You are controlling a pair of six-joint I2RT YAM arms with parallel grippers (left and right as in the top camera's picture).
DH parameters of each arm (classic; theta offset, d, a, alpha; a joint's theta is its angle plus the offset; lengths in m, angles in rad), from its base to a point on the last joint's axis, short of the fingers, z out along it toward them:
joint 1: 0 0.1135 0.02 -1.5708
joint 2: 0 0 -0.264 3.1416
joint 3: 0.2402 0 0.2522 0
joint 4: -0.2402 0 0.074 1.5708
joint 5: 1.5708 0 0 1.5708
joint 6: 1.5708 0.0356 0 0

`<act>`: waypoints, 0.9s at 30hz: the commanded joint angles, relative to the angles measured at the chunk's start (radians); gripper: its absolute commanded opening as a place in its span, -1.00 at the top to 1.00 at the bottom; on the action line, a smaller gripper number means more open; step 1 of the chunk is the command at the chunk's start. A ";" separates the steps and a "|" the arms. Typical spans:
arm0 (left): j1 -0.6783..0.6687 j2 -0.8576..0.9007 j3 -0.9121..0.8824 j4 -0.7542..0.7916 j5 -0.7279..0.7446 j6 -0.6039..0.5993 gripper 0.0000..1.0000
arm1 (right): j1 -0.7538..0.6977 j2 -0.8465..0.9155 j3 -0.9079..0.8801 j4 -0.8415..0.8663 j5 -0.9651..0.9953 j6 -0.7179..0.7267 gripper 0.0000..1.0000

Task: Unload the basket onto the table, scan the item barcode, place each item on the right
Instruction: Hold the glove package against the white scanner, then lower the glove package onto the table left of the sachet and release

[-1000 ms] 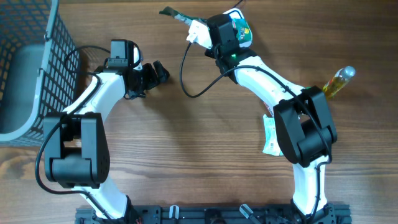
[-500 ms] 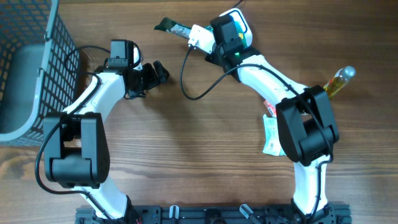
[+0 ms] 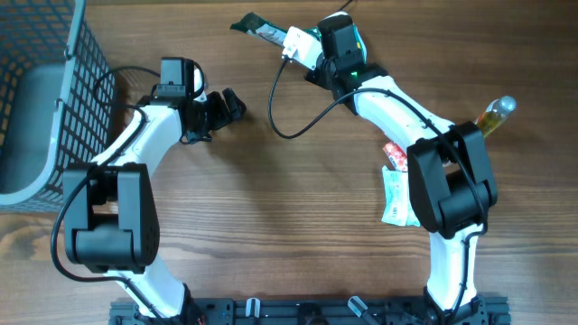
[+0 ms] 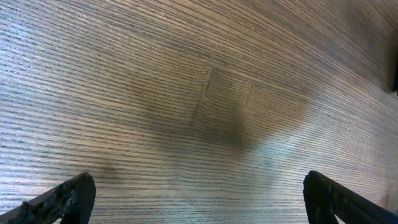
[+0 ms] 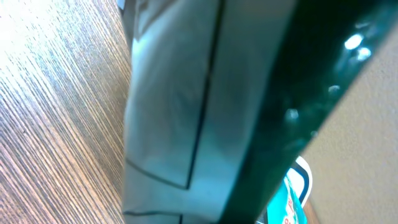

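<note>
While the packet (image 3: 256, 28) sits clamped by one end in the right gripper (image 3: 289, 41) at the far edge of the table (image 3: 271, 208), no scanner shows. Scan judged not yet done. Left gripper (image 3: 228, 104) spread wide, empty.

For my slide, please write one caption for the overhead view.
Right tool shut on a green packet; left tool open, holding nothing.

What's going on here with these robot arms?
The right gripper is shut on a flat green packet at the far side of the table. The left gripper hangs wide open over the wood, holding nothing. A bottle and more packets lie beside the right arm.
</note>
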 commanded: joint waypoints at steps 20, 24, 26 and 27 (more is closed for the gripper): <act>0.000 -0.022 -0.006 0.000 -0.005 0.013 -1.00 | 0.000 -0.377 -0.122 -1.153 -0.133 1.130 0.91; 0.000 -0.022 -0.006 0.000 -0.005 0.012 -1.00 | 0.000 -0.377 -0.197 -1.145 -0.151 1.231 0.92; 0.000 -0.022 -0.006 0.001 -0.005 0.012 -1.00 | 0.000 -0.377 -0.207 -1.149 -0.151 1.242 0.91; 0.000 -0.022 -0.006 0.001 -0.005 0.012 -1.00 | 0.000 -0.377 -0.207 -1.148 -0.151 1.241 0.91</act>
